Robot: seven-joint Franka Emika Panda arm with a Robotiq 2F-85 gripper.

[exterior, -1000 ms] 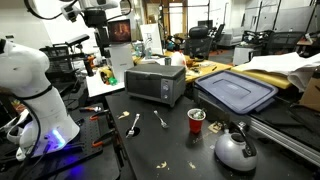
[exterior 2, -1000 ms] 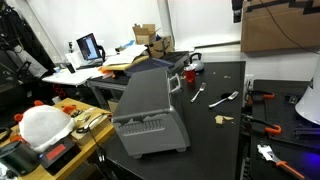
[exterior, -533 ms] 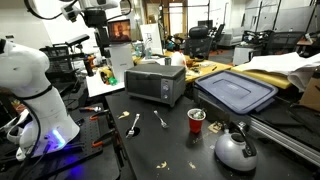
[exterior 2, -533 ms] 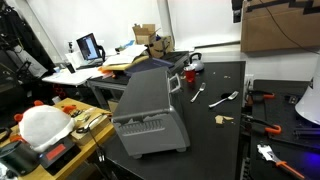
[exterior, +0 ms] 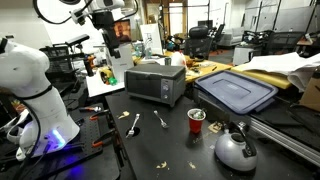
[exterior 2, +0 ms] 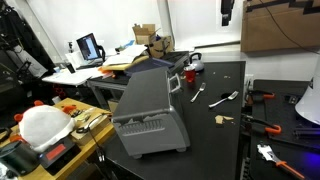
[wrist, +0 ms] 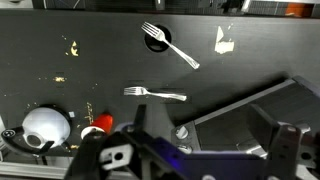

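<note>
The fork (wrist: 155,94) lies flat on the black table (wrist: 260,55). In the wrist view its long axis runs nearly level, tines to the left and handle to the right. Bare tabletop surrounds it: the other fork (wrist: 170,47) is well apart, the red cup (wrist: 97,123) and the toaster oven (wrist: 250,110) are nearer. The gripper (wrist: 198,152) hangs high above, jaws spread wide, holding and touching nothing
</note>
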